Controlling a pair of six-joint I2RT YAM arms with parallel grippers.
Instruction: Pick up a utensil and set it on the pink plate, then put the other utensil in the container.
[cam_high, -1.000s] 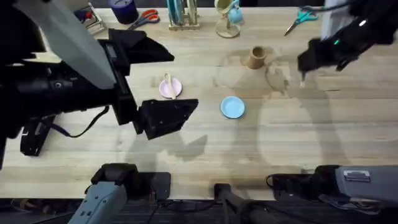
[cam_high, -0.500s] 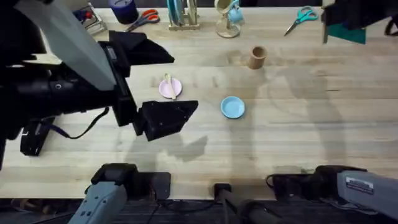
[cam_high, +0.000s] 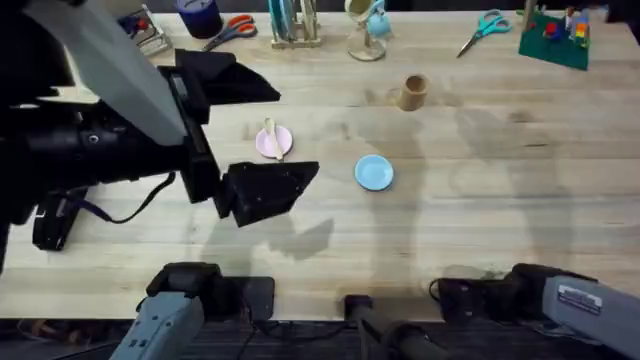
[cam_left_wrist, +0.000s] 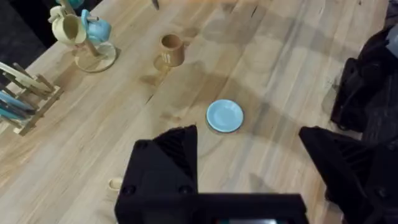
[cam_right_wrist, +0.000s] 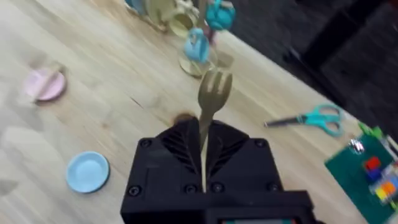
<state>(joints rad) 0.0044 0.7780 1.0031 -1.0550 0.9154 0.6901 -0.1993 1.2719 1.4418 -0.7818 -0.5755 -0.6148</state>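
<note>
Spoon (cam_high: 270, 137) lies on the pink plate (cam_high: 274, 143), step one done; my right fingers (cam_right_wrist: 203, 144) are clamped on the fork (cam_right_wrist: 211, 106), raised, cup (cam_high: 412, 92) beyond the plate awaits; left fingers (cam_left_wrist: 249, 165) spread, empty.

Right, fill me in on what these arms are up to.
The small pale wooden spoon already lies on the round pale pink plate. The right gripper, its jaws shut, holds the small pale wooden fork tines up above the table. The tan wooden cup stands empty-looking beyond the light blue plate. The left gripper hangs open, holding nothing.
</note>
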